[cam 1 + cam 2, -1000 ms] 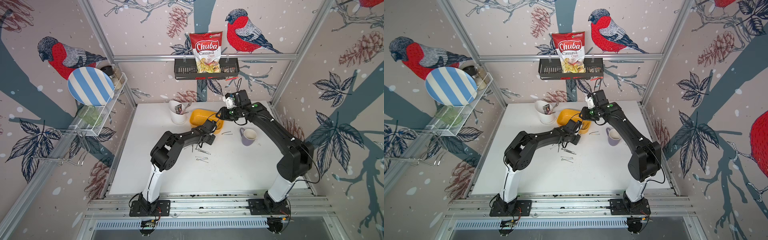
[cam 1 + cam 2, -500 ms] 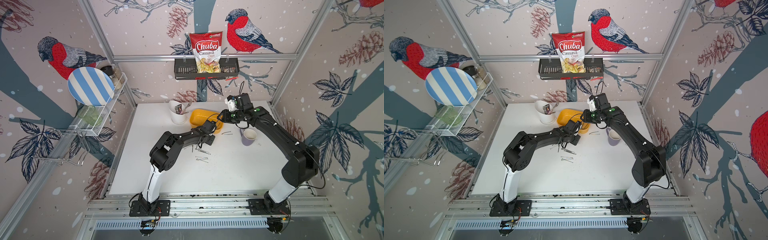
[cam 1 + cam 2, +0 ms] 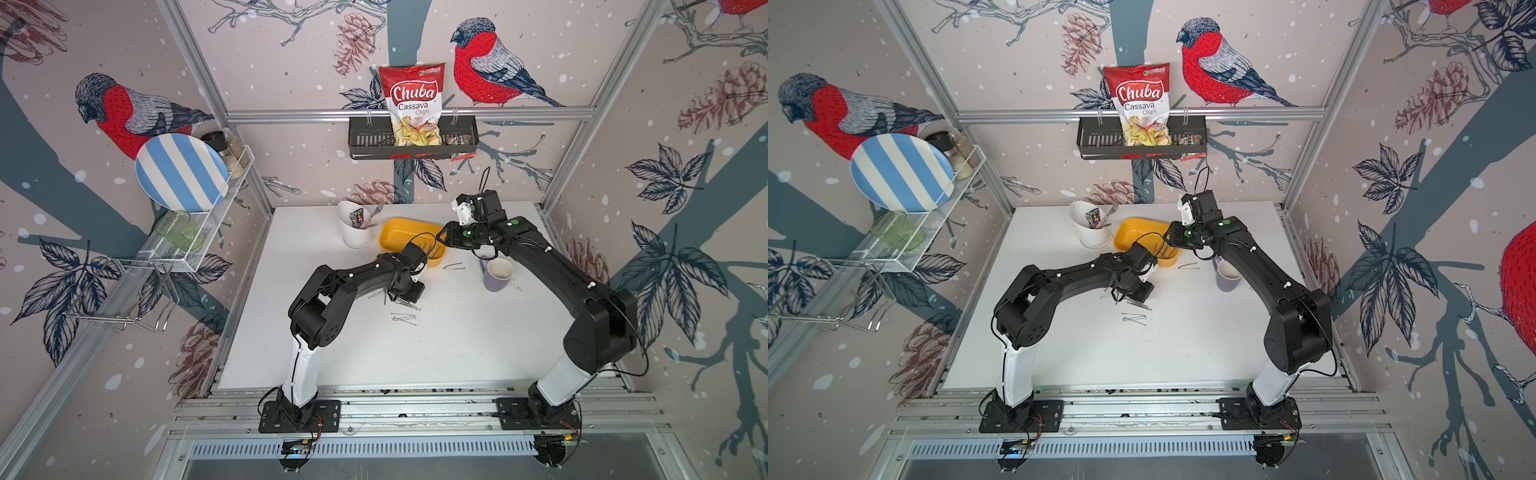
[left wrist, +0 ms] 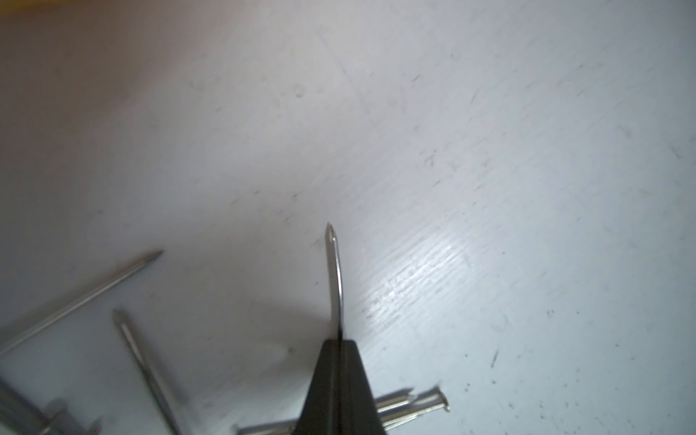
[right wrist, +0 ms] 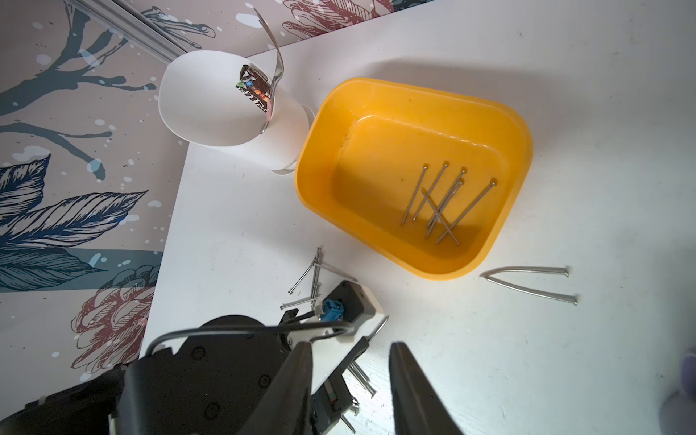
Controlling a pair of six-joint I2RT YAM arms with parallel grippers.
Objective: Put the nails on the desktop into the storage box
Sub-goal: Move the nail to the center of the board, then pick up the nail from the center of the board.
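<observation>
Shifted since earlier frame, over same desktop (image 3: 457,345): right arm (image 3: 552,266) elbow slightly outward; left fingers (image 4: 327,376) nipped fully together. Yellow storage box (image 5: 369,143) toward back of desktop, several nails (image 5: 437,199) already inside. Right gripper (image 5: 350,344) hovering beside box, jaws partly apart, empty. Left gripper (image 4: 339,342) pinching single nail (image 4: 333,263) low over loose nails (image 3: 403,319). Lift straight, keep pinch firm, release only above box; avoid dragging neighbours.
</observation>
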